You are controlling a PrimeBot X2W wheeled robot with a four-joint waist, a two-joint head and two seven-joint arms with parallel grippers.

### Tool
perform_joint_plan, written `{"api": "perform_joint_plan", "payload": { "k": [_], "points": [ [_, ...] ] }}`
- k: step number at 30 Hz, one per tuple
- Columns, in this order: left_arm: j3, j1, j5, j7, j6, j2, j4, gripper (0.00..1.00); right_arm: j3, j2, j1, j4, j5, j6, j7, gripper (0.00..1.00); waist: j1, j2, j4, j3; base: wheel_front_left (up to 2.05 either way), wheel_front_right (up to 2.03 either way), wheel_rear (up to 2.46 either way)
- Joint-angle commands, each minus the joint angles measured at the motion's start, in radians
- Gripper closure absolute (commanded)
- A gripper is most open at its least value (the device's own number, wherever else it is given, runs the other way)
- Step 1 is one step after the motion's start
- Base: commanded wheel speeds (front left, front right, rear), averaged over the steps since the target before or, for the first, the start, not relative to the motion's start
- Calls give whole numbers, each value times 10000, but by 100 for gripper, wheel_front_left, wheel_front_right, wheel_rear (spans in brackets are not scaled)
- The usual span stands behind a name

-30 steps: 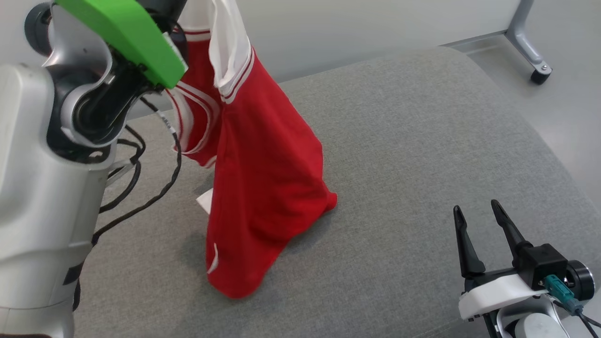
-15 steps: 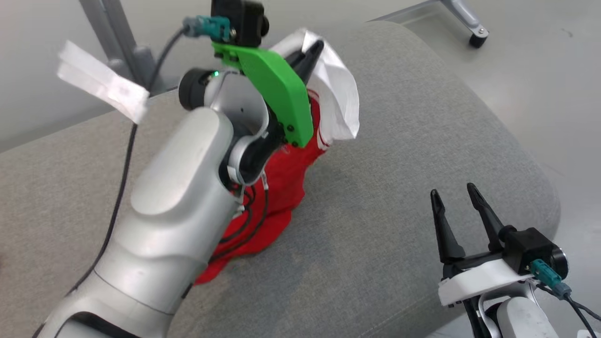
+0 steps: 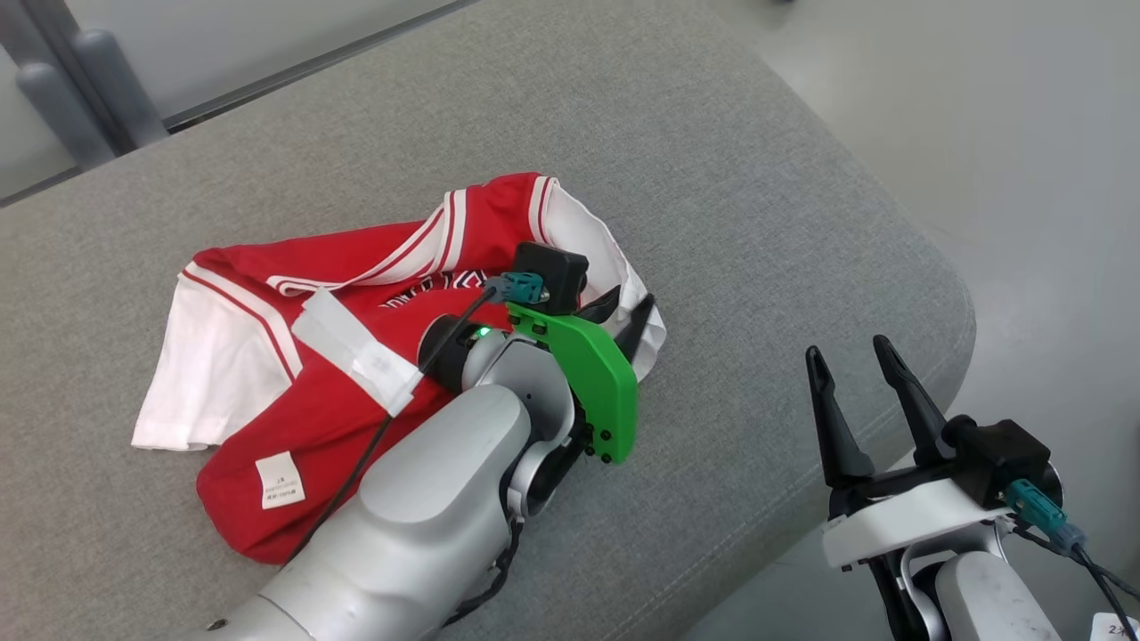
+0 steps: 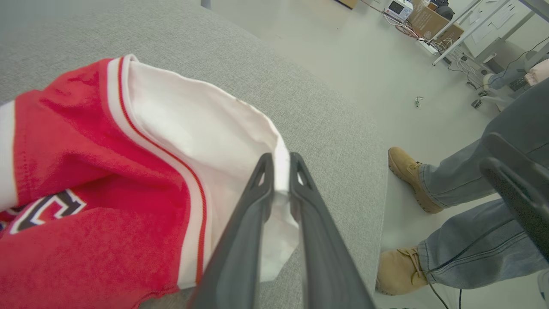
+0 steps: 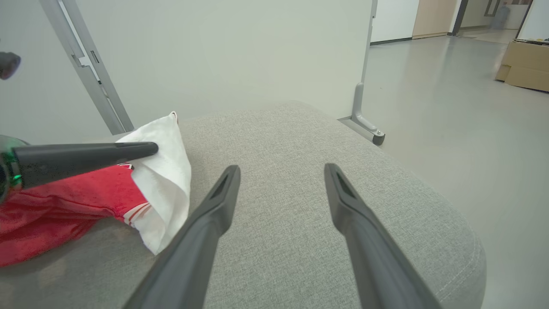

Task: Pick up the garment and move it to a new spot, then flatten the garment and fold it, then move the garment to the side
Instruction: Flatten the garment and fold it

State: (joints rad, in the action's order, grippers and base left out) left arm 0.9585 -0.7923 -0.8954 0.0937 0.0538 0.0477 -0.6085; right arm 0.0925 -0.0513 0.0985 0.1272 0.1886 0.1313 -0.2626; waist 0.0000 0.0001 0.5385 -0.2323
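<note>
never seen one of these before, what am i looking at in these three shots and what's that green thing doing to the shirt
It is a two-armed robot working over a grey cushion. The wide picture comes from a camera on its head, looking down. The other two come from cameras on its wrists, each looking along that arm's two dark fingers. A red and white shirt lies crumpled on the cushion. The green piece is a bracket on the left wrist. The left end effector is shut on the edge of the shirt's white sleeve. The right end effector is open, holds nothing and is apart from the shirt. The jeans and boots in the left wrist picture are a person's legs.
</note>
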Motion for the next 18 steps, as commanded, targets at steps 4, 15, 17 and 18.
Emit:
{"api": "perform_joint_plan", "payload": {
  "k": [4, 15, 17, 18],
  "points": [
    [618, -48, -658, -486, 5, 46, 668, 0, -154, 7, 25, 42, -40, -10, -35, 0, 0, -1, 17, -186, 0, 0, 0],
    [724, 234, -653, -2308, 717, 710, 1536, 0, -474, 0, -305, 94, -544, -10, -35, 0, 0, -1, -1321, 494, 0, 0, 0],
    [647, 538, -652, -2476, 844, 1146, 1687, 0, -583, -3, -413, 98, -622, -10, -35, 0, 0, -1, -1578, 639, 0, 0, 0],
    [634, 738, -763, -2440, 844, 1351, 1763, 0, -644, -8, -478, 84, -654, -10, -35, 0, 0, -1, -1725, 700, 0, 0, 0]
  ]
}}
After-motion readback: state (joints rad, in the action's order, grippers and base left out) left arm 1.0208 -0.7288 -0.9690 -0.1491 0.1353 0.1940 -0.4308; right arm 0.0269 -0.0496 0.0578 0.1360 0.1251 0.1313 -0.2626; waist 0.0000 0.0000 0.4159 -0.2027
